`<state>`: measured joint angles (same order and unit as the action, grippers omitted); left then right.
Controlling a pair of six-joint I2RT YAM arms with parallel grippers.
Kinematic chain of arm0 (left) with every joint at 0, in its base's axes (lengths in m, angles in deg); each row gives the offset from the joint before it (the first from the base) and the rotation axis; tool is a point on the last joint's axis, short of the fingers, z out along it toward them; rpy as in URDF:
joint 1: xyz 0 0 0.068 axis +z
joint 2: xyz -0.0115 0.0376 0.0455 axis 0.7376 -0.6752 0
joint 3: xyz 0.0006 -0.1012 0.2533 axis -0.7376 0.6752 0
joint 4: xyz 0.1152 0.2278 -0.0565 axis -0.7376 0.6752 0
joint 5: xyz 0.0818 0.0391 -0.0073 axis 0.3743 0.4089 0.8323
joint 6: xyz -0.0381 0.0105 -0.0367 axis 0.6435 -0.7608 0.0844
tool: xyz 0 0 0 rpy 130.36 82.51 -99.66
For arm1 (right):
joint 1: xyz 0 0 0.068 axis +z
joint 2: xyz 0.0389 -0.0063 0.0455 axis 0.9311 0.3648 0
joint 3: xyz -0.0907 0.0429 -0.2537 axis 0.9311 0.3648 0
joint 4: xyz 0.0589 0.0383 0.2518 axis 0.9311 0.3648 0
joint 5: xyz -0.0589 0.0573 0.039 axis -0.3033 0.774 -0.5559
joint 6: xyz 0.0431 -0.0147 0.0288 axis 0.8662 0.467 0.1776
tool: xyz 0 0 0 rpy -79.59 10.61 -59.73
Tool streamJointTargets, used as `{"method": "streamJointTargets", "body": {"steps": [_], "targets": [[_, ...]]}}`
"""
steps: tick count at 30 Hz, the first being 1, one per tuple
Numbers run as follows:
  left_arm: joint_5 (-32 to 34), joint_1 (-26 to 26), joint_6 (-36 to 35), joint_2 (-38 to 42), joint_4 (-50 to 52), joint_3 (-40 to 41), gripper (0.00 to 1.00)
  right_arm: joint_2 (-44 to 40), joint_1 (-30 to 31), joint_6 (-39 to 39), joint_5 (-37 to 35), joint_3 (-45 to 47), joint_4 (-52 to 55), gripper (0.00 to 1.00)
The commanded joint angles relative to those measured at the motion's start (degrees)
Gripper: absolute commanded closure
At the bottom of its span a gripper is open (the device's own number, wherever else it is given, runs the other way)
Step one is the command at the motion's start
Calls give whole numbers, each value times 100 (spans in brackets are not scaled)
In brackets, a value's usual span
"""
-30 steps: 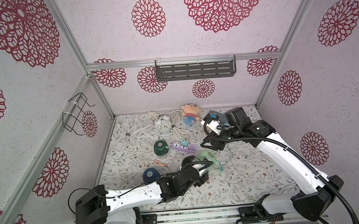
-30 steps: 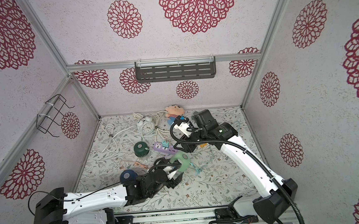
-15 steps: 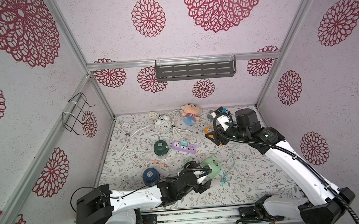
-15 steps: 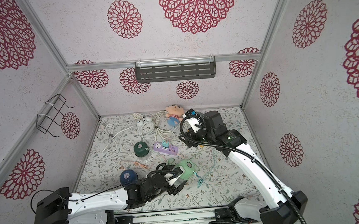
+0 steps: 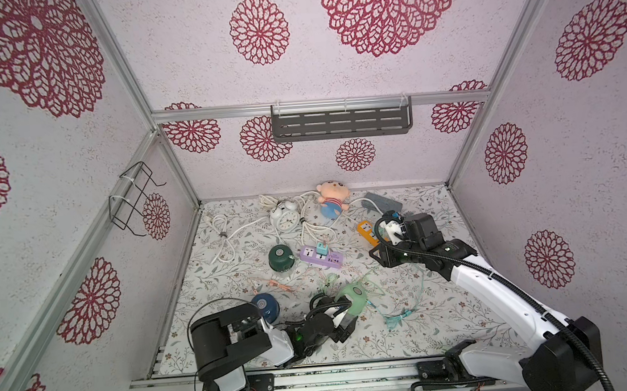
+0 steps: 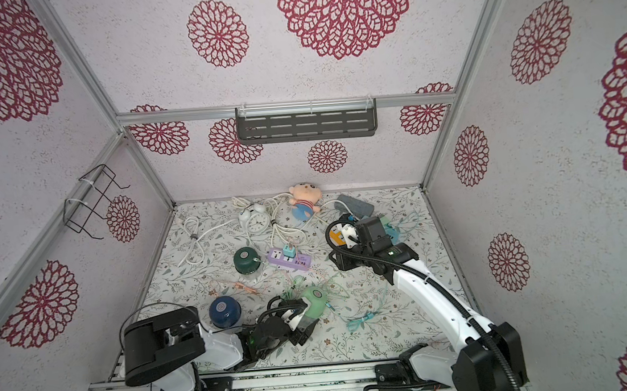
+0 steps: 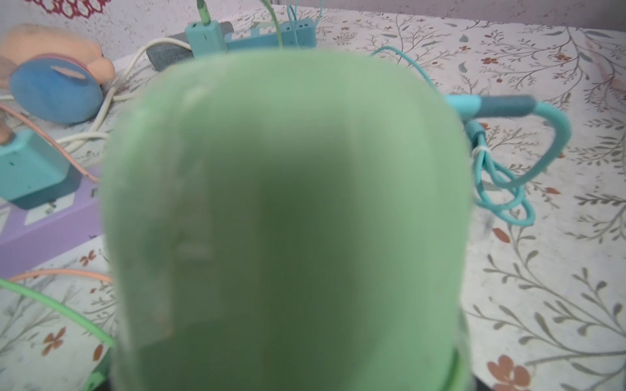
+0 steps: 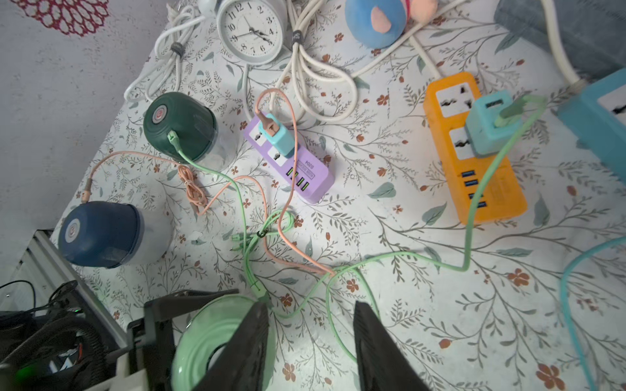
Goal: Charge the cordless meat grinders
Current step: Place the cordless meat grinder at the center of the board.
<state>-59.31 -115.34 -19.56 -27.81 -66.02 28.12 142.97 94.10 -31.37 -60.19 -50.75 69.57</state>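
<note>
Light green grinder (image 5: 353,295) has slid to lower centre, clamped in our left gripper (image 5: 340,308); right gripper (image 8: 311,309) parted, empty, charging it unconfirmed.

Around the central power strip (image 5: 320,256), one meat grinder (image 5: 280,258) stood at 9 o'clock, alarm clock (image 5: 288,218) at 11, plush doll (image 5: 331,202) at 12, another meat grinder (image 5: 353,298) at 5.

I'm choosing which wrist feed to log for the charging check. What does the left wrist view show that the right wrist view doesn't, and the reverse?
Only left wrist: the teal cable end. Only right wrist: the clock, dark green grinder, navy grinder, orange strip. Both: the light green grinder, purple strip, plush toy.
</note>
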Motion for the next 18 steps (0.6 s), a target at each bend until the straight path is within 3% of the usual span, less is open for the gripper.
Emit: {"method": "streamJointTargets", "body": {"steps": [1,4,8,14,18], "targets": [[-3,52,358,-477,-1866,84,30,-305,50,282,344,1,-335,58],[34,22,473,-798,-2226,221,23,-472,137,304,506,89,-298,58],[217,-4,387,-810,-2232,344,0,-667,352,252,546,154,-10,57],[408,-6,202,-514,-2153,598,3,-706,755,236,333,218,354,53],[305,-52,224,-43,-1531,666,3,-613,958,189,229,294,473,51]]}}
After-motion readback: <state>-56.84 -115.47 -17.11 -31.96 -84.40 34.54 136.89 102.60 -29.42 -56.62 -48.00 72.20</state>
